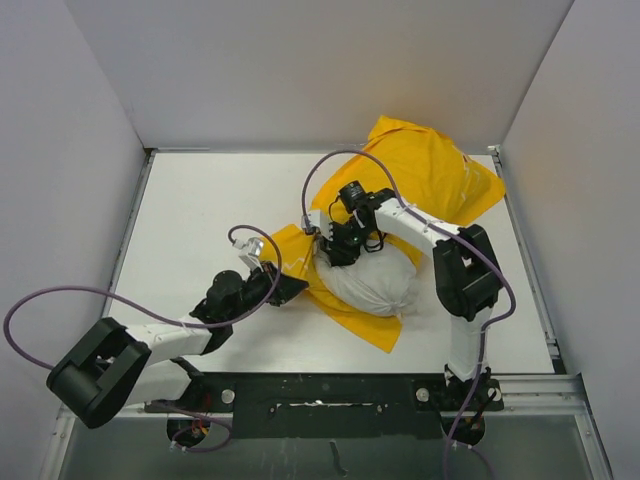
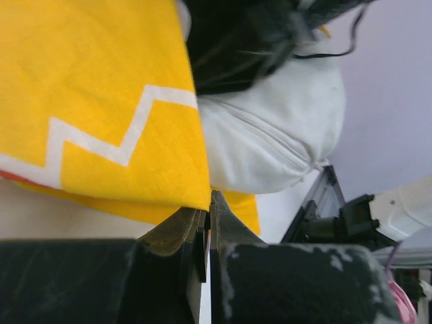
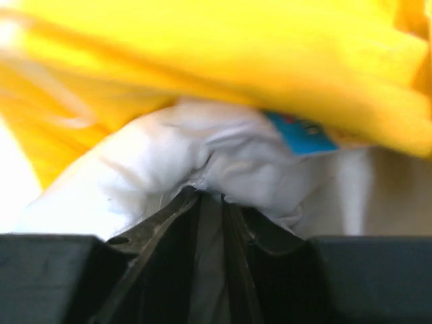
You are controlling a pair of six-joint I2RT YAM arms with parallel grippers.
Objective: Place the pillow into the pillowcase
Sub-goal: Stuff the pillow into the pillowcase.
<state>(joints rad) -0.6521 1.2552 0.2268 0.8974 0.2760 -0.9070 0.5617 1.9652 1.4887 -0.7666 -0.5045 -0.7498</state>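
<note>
The yellow pillowcase (image 1: 420, 175) lies crumpled from the table's middle to the back right. The white pillow (image 1: 372, 282) bulges out of its near end, resting on a yellow flap. My left gripper (image 1: 288, 288) is shut on the pillowcase's left edge; the left wrist view shows the yellow cloth (image 2: 101, 101) with a white zigzag pinched at the fingertips (image 2: 210, 202), the pillow (image 2: 270, 142) behind. My right gripper (image 1: 340, 245) is shut on the pillow's far end; the right wrist view shows white fabric (image 3: 202, 155) bunched at the fingertips (image 3: 210, 197), under yellow cloth (image 3: 236, 61).
White walls enclose the table (image 1: 200, 210) on the left, back and right. A metal rail (image 1: 340, 385) runs along the near edge between the arm bases. Purple cables (image 1: 60, 300) loop off both arms.
</note>
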